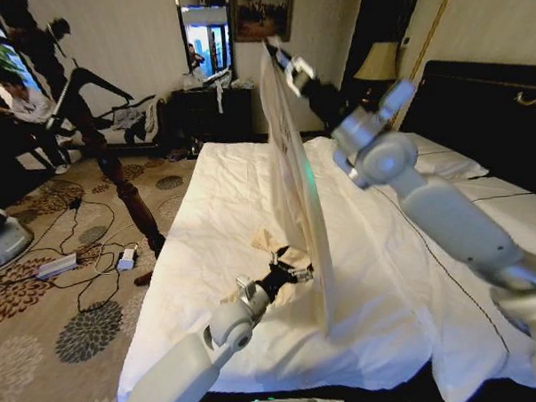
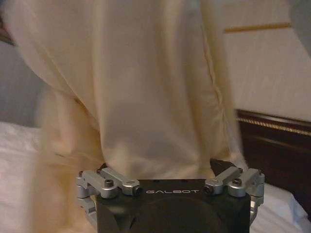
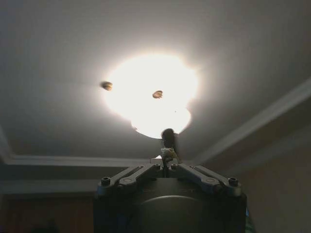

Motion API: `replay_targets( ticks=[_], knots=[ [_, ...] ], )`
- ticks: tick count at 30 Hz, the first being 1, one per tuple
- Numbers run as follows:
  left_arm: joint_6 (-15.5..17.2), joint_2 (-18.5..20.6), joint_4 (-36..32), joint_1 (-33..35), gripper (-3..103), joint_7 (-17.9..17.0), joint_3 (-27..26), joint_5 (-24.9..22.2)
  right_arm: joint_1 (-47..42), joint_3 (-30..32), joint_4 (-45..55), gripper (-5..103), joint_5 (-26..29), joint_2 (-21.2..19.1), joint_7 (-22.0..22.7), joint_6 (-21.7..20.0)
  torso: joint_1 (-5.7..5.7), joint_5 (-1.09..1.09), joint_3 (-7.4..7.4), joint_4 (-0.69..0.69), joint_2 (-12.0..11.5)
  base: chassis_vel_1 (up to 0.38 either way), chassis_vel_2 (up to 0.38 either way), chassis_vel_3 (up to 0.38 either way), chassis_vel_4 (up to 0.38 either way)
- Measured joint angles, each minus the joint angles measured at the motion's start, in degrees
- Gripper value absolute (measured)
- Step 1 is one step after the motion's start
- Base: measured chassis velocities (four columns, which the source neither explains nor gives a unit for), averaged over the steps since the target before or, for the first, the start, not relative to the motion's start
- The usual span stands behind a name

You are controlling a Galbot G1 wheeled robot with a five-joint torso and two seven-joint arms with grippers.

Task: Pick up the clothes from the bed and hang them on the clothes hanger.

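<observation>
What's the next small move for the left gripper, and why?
Probably close the left gripper on the clothes. The right gripper holds the clothes high by the top edge, shut on it, but the lower part bunches at the left gripper just above the bed.

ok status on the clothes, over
Right gripper raised high, shut on the clothes. Left gripper low at its hem over the bed. Nothing in the way.
</observation>
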Motion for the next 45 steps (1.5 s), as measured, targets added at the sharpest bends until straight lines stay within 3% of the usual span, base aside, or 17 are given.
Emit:
replay_targets(
  ticks=[6, 14, 15, 17, 21, 24, 25, 27, 28, 31, 33, 34, 37, 42, 45],
  knots=[
    [-0.5, -2.1, 3.9, 0.4, 100, 0.2, 0.0, 2.4, -0.3, -1.7, 1.7, 0, -0.2, 1.1, 2.3, 0.4, 0.0, -0.01, 0.0, -0.01, 0.0, 0.0, 0.0, 0.0, 0.0],
    [0.8, 0.0, 8.3, 5.2, 100, 0.3, 2.3, 6.8, -15.0, -1.5, 3.5, 0, -9.1, -5.3, 5.8, -0.9, 0.0, 0.05, 0.0, -0.06, 0.0, 0.0, 0.0, 0.0, 0.0],
    [2.2, 2.0, 8.2, 7.3, 100, -0.1, 2.5, 8.1, -17.4, -1.5, 2.4, 0, -12.3, -6.3, 7.7, -1.7, -0.01, 0.03, 0.0, -0.05, 0.0, 0.0, 0.0, 0.0, 0.0],
    [3.7, 4.5, 6.9, 9.4, 100, -0.6, 2.5, 9.8, -19.1, -0.6, 0.8, 0, -13.6, -6.5, 9.2, -1.9, 0.0, 0.01, 0.0, 0.02, 0.0, 0.0, 0.0, 0.0, 0.0],
    [4.6, 9.7, 3.7, 12.6, 100, -0.8, 2.0, 10.9, -21.3, 2.0, -1.3, 0, -13.9, -6.5, 11.7, -2.3, 0.0, 0.0, 0.0, 0.0, 0.0, 0.0, 0.0, 0.0, 0.0],
    [3.5, 14.8, 0.2, 17.2, 100, 0.6, -0.9, 10.9, -23.4, 4.4, -2.0, 0, -14.8, -7.3, 14.3, -3.3, 0.0, 0.03, 0.0, -0.01, 0.0, 0.0, 0.0, 0.0, 0.0],
    [3.5, 14.8, 0.2, 17.2, 100, 0.6, -0.9, 10.9, -23.4, 4.4, -2.0, 0, -14.8, -7.3, 14.3, -3.3, 0.0, 0.03, 0.0, -0.01, 0.0, 0.0, 0.0, 0.0, 0.0],
    [0.0, 16.7, -3.2, 23.3, 100, 2.0, -7.1, 11.3, -26.5, 7.5, -1.4, 0, -15.0, -8.7, 14.8, -3.8, 0.0, 0.0, -0.01, 0.0, 0.0, 0.0, 0.0, 0.0, 0.0],
    [-2.7, 16.1, -4.7, 26.5, 100, 2.3, -11.1, 12.4, -28.5, 9.2, -0.7, 0, -14.9, -9.3, 14.8, -3.8, -0.01, 0.03, -0.01, 0.0, 0.0, 0.0, 0.0, 0.0, 0.0],
    [-5.4, 14.5, -5.2, 28.6, 100, 2.1, -15.2, 14.6, -31.0, 11.2, 0.3, 0, -14.8, -10.0, 14.4, -3.8, -0.01, 0.01, -0.01, -0.02, 0.0, 0.0, 0.0, 0.0, 0.0],
    [-7.8, 12.5, -3.1, 29.1, 100, 1.2, -18.5, 21.9, -33.8, 13.2, 1.5, 0, -14.6, -10.2, 13.6, -3.6, -0.01, 0.02, -0.01, -0.02, 0.0, 0.0, 0.0, 0.0, 0.0],
    [-7.8, 12.5, -3.1, 29.1, 100, 1.2, -18.5, 21.9, -33.8, 13.2, 1.5, 0, -14.6, -10.2, 13.6, -3.6, -0.01, 0.02, -0.01, -0.02, 0.0, 0.0, 0.0, 0.0, 0.0],
    [-8.9, 10.9, 1.7, 27.3, 100, 0.3, -18.9, 33.4, -35.9, 15.0, 3.4, 0, -14.3, -10.1, 12.6, -3.0, 0.0, 0.01, -0.01, -0.02, 0.0, 0.0, 0.0, 0.0, 0.0],
    [-9.2, 8.5, 6.6, 21.8, 100, -0.5, -17.4, 39.3, -36.8, 16.3, 5.2, 0, -13.8, -9.4, 11.7, -2.7, 0.0, 0.0, -0.01, 0.0, 0.0, 0.0, 0.0, 0.0, 0.0],
    [-8.3, 7.5, 9.2, 18.0, 100, -0.9, -16.3, 40.3, -37.2, 16.4, 5.8, 0, -13.8, -9.2, 11.5, -2.7, 0.0, 0.01, 0.0, -0.02, 0.0, 0.0, 0.0, 0.0, 0.0]
  ],
)
